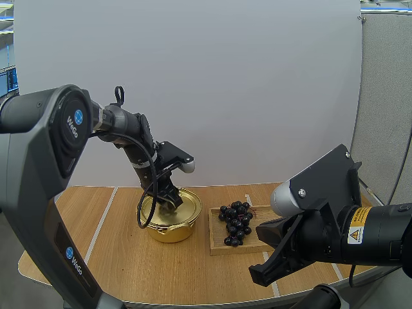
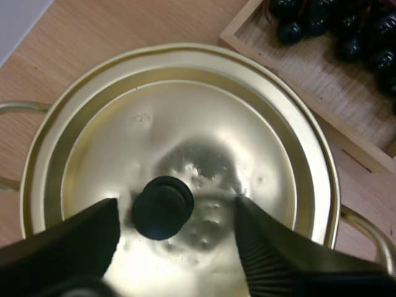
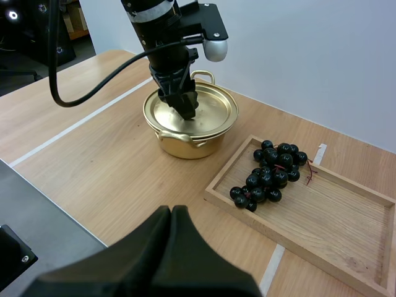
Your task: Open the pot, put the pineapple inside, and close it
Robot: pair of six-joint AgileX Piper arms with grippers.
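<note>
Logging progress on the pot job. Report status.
Gold metal pot lidded. Left gripper open, jaws straddling round black lid knob. Right gripper shut, back from pot. Dark grape bunch on rectangular wooden tray.

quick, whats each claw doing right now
Left claw: open, one finger on each side of the lid knob, not gripping it.
Right claw: closed, holding nothing.

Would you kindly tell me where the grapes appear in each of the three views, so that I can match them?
High view: grapes on the tray, right of the pot.
Left wrist view: grapes on the tray, beyond the pot's rim.
Right wrist view: grapes at the tray's end nearest the pot.
Shared landmark: the gold pot beside the tray.
</note>
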